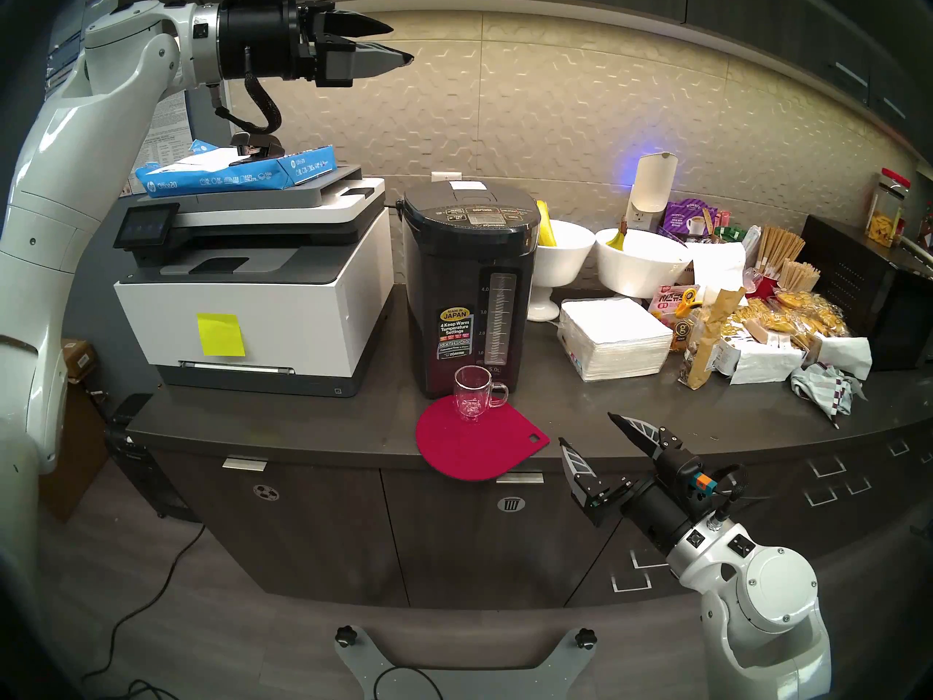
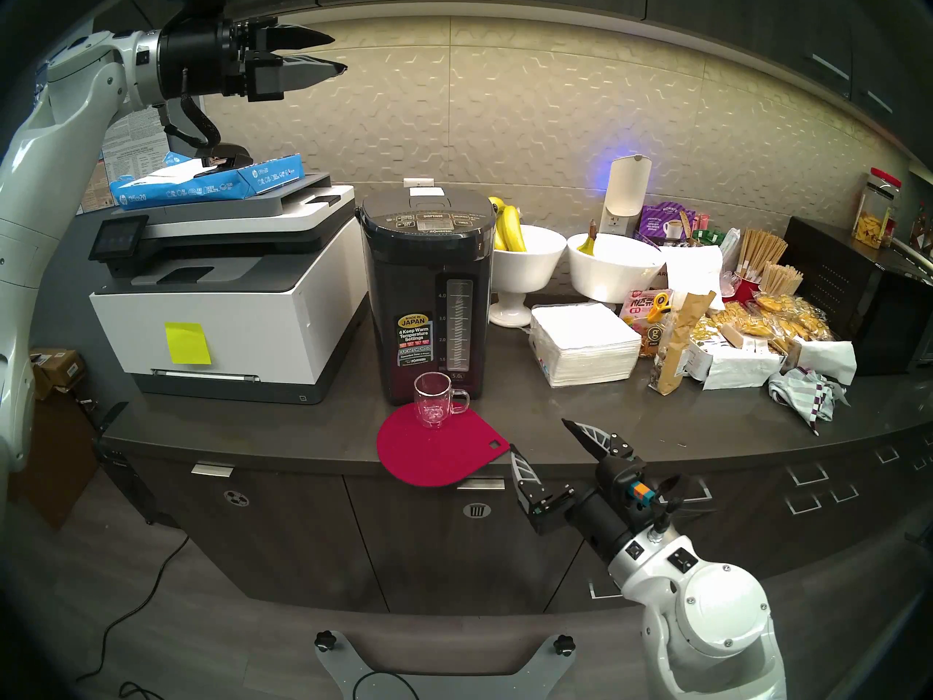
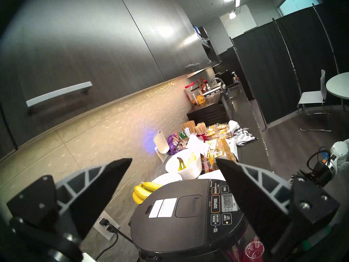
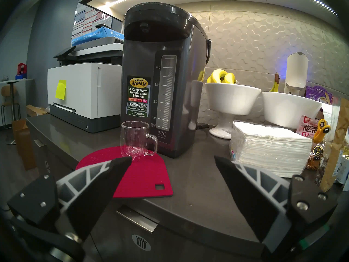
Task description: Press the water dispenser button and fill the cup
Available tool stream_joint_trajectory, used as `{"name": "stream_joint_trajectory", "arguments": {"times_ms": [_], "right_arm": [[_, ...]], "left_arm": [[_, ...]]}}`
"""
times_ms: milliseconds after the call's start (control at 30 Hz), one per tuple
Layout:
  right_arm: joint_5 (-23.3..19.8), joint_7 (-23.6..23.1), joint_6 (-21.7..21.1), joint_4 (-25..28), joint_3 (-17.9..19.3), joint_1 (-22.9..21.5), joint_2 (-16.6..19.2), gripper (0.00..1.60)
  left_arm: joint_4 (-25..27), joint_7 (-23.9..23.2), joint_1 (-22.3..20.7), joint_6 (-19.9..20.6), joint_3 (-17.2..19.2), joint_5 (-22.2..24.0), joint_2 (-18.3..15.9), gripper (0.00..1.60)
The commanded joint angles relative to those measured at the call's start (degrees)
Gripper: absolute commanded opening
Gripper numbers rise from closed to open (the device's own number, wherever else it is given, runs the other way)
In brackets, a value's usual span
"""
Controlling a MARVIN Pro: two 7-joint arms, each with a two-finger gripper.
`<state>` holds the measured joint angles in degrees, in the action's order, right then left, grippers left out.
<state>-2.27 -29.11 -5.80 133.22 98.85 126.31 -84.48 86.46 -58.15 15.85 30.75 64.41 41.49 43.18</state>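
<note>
On the smooth dark table (image 1: 580,421) stands the dispenser (image 1: 464,300), a tall, glossy black box with rounded corners; its flat "DISPENSE" button (image 3: 215,202) sits on the sloped grey top. Just in front, a clear glass cup (image 1: 472,393) with a loop handle rests on a red teardrop mat (image 1: 474,449). The left pincer (image 1: 391,42) hangs high above the boxy white printer (image 1: 252,290), spread and empty. The right pincer (image 1: 588,431) waits low, spread too.

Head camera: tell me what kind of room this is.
Most likely an office break room or kitchenette. A printer shares the counter with a hot water dispenser, fruit bowls and a napkin stack; the left wrist view shows a sink.
</note>
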Motion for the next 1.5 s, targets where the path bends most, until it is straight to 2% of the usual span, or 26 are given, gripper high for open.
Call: {"name": "stream_joint_trajectory", "arguments": {"times_ms": [0, 200, 267, 433, 700, 733, 767, 800, 1100, 1267, 1467], "right_arm": [[0.1, 0.0, 0.1, 1.4, -0.1, -0.1, 0.1, 1.60], [0.1, 0.0, 0.1, 1.4, -0.1, -0.1, 0.1, 1.60], [0.1, 0.0, 0.2, 1.4, -0.1, -0.2, 0.1, 1.60], [0.1, -0.1, 0.2, 1.4, -0.1, -0.2, 0.1, 1.60], [0.1, -0.1, 0.2, 1.4, -0.1, -0.2, 0.1, 1.60], [0.1, -0.1, 0.2, 1.4, -0.1, -0.2, 0.1, 1.60], [0.1, -0.1, 0.2, 1.4, -0.1, -0.2, 0.1, 1.60], [0.1, -0.1, 0.2, 1.4, -0.1, -0.2, 0.1, 1.60], [0.2, -0.1, 0.1, 1.4, -0.1, -0.1, 0.1, 1.60], [0.2, -0.1, 0.1, 1.4, -0.1, -0.1, 0.1, 1.60], [0.2, -0.1, 0.1, 1.4, -0.1, -0.1, 0.0, 1.60]], "left_arm": [[0.0, 0.2, -1.3, -0.2, 0.9, 0.3, 0.3, 1.60], [0.0, 0.2, -1.3, -0.1, 1.0, 0.3, 0.4, 1.60], [-0.8, -0.3, -1.0, -0.8, 2.4, 2.4, 1.4, 1.60], [-1.0, -1.1, -3.6, -0.4, 1.6, 1.6, 2.3, 1.60], [-3.3, -4.2, -8.0, 1.5, -2.3, -0.3, 4.2, 1.60], [-3.6, -4.5, -8.5, 2.0, -2.7, -0.4, 4.6, 1.18], [-4.1, -5.1, -8.8, 2.1, -3.0, -0.3, 5.0, 1.18], [-4.1, -5.4, -9.2, 2.9, -3.8, -0.8, 5.0, 0.00], [-4.4, -7.4, -9.2, 5.5, -8.2, -3.0, 5.7, 0.00], [-2.4, -6.8, -6.0, 4.9, -7.8, -2.3, 4.5, 0.00], [-1.4, -7.3, -6.3, 6.4, -8.3, -3.0, 4.1, 0.00]]}}
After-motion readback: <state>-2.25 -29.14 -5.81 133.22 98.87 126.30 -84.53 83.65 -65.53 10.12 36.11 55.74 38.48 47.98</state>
